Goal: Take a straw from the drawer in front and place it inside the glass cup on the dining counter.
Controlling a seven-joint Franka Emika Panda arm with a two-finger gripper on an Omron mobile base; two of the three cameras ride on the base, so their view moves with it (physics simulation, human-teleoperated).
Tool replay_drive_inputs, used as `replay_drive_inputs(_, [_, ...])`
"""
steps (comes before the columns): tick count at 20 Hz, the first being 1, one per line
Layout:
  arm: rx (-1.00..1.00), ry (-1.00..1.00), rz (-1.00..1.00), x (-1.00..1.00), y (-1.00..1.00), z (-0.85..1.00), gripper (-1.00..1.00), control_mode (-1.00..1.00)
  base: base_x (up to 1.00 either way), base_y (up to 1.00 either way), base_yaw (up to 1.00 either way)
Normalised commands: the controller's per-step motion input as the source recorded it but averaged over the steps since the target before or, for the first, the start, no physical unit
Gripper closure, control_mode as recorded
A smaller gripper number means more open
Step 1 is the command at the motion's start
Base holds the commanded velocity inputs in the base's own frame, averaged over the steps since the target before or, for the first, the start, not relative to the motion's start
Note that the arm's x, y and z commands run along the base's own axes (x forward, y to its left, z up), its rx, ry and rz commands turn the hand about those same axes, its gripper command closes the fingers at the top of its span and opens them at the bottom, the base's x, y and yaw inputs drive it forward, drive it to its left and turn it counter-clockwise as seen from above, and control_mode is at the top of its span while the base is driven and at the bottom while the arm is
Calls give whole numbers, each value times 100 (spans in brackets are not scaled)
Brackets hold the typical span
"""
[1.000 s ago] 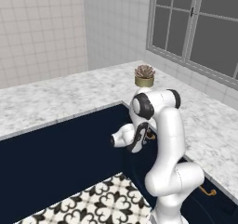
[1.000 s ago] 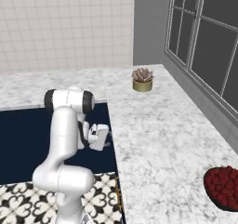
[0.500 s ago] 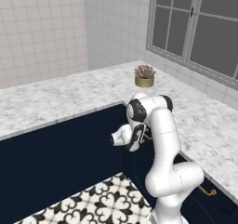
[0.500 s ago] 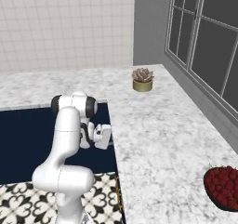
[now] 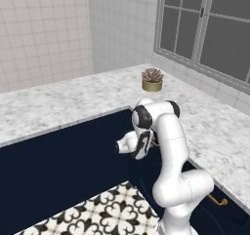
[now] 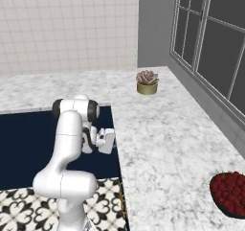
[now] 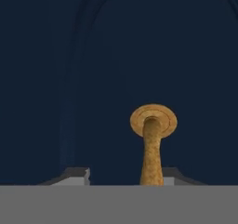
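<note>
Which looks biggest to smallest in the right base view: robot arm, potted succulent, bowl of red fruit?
1. Arm, by far.
2. Fruit bowl, though it sits nearer the camera and is cut off by the frame.
3. Succulent, farther back.

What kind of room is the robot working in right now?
Most likely a kitchen: a speckled marble counter wraps round navy cabinets, with tiled walls, a window and a bowl of red fruit on the counter.

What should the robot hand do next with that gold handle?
Probably finish closing on the gold handle, then pull back. In the hand view the handle rises between the fingertips against the drawer's navy front, which looks closed.
</note>
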Motion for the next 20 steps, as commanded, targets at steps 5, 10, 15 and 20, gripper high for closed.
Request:
replay_drive_inputs(5, [6,0,0,-15,21,0,100,-100,0,0,0])
replay_drive_inputs(10, [6,0,0,-38,64,0,100,-100,0,0,0])
replay_drive_inputs(15, [2,3,0,-45,95,0,100,-100,0,0,0])
replay_drive_inputs(20, [0,7,0,-42,100,0,100,-100,0,0,0])
